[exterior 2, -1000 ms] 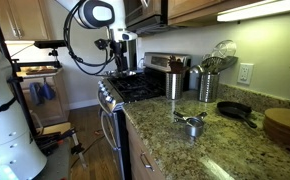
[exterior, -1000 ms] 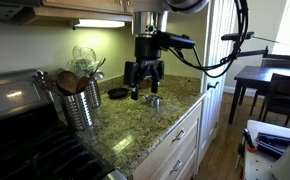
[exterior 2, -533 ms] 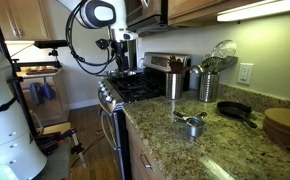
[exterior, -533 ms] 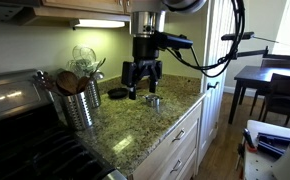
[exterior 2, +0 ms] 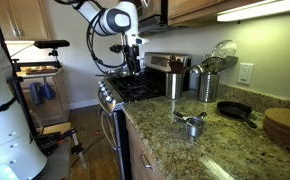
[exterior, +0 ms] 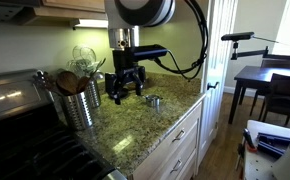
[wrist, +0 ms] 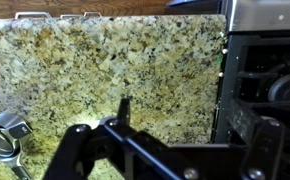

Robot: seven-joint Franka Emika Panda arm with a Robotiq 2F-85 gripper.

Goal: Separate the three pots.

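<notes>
Your claw [exterior: 126,94] is spread wide with nothing in it. The wrist view shows both fingers well apart, one over bare granite countertop [wrist: 135,60], the other over the stove's edge.

The three little shiny pots [exterior: 153,101] aren't under the claw yet. In the wrist view they only just peek in at the far left, well off the claw's centre line. In an exterior view the claw [exterior 2: 135,67] hangs up by the stove [exterior 2: 140,88], and the pots [exterior 2: 192,122] are well apart from it and lower down. They look bunched together, maybe nested — I can't tell which from here.

So the job right now is the approach, and I'd take it slow:

- Slide over until the bunch sits dead centre between your fingers before you drop at all.
- Come straight down and go for one pot by its rim or handle, not the whole pile.
- Lift straight up. Polished steel is probably slippery, and a tilted pull could drag the others along or shove them toward the front lip of the counter, which looks close.
- Park it on open granite, away from the black skillet [exterior: 118,93] over near the pots.
</notes>
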